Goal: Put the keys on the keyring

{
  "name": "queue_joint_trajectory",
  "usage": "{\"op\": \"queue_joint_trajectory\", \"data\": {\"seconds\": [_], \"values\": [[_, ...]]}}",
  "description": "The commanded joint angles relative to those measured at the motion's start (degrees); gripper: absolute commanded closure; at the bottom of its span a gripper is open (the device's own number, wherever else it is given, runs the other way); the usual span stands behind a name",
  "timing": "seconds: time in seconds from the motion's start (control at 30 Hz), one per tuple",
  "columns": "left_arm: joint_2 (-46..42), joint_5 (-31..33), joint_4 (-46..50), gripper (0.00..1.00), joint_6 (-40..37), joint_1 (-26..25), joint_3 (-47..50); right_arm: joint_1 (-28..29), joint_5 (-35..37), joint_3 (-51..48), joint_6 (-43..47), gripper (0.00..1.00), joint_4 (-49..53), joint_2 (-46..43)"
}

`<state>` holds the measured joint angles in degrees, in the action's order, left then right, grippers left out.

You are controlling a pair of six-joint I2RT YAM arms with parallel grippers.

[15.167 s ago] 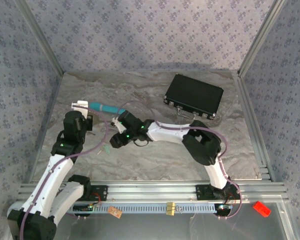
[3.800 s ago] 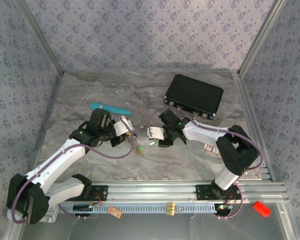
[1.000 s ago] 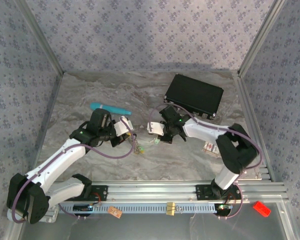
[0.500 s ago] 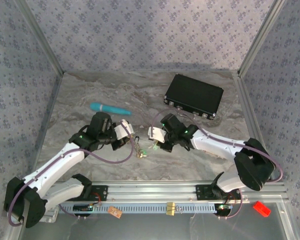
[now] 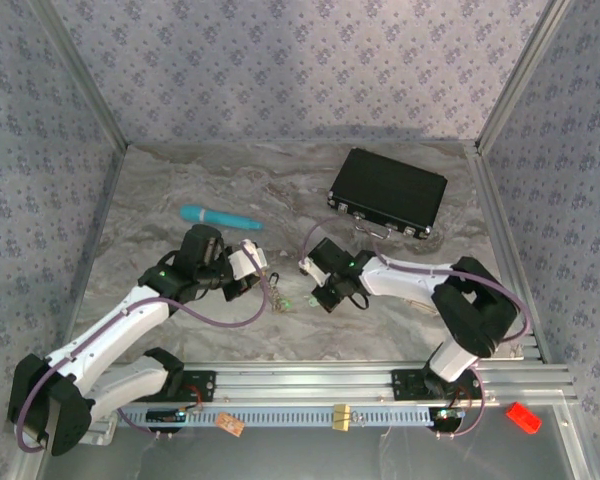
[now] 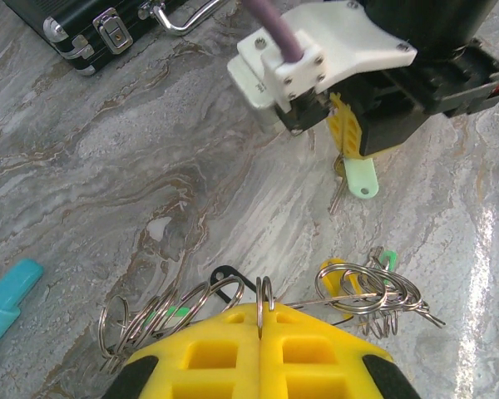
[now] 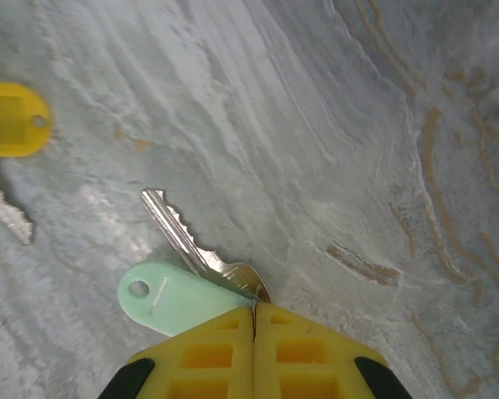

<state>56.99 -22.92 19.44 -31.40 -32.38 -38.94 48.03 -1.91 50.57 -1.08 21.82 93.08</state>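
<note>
Keyring [image 5: 277,296] sits in the middle of the counter [image 5: 180,170], a grey marbled slab enclosed by blue-patterned walls [image 5: 280,70]. At the far right lies a black case [image 5: 388,192], at the far left a teal stick [image 5: 220,216]. Pressed together, the left gripper [image 6: 263,314] pinches one of its wire loops; the tangle half hides a green key [image 6: 387,258]. The right gripper [image 7: 254,314] is clamped on the pale teal-green key [image 7: 170,299]; a yellow key [image 7: 8,116] is cut off by the frame edge.
</note>
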Motion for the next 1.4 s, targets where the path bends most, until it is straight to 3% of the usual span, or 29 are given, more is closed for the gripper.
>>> {"op": "queue_joint_trajectory", "data": {"seconds": [0.0,0.5,0.67,0.93,1.13,1.37], "values": [[-1.0,-0.9,-2.5,1.00,0.6,-0.5,0.0,-0.4,1.7,2.7,-4.5,1.00,1.9,1.6],[-0.8,-0.7,-2.7,1.00,0.5,-0.4,-0.1,-1.5,1.4,4.7,-4.7,0.84,3.9,2.5],[-0.8,-0.6,-2.5,1.00,0.5,-0.4,-0.1,-1.5,1.6,4.9,-4.5,0.83,4.2,2.7],[-0.8,-0.6,-2.3,1.00,0.4,-0.5,-0.1,-1.6,1.4,5.5,-4.3,0.87,3.9,3.6],[-0.9,-0.5,-2.2,1.00,0.5,-0.4,-0.1,-1.6,1.0,5.9,-4.1,0.98,4.1,3.9],[-1.1,-0.5,-2.2,1.00,0.7,-0.5,-0.1,-0.7,1.4,5.2,-1.9,1.00,3.1,-1.5]]}}
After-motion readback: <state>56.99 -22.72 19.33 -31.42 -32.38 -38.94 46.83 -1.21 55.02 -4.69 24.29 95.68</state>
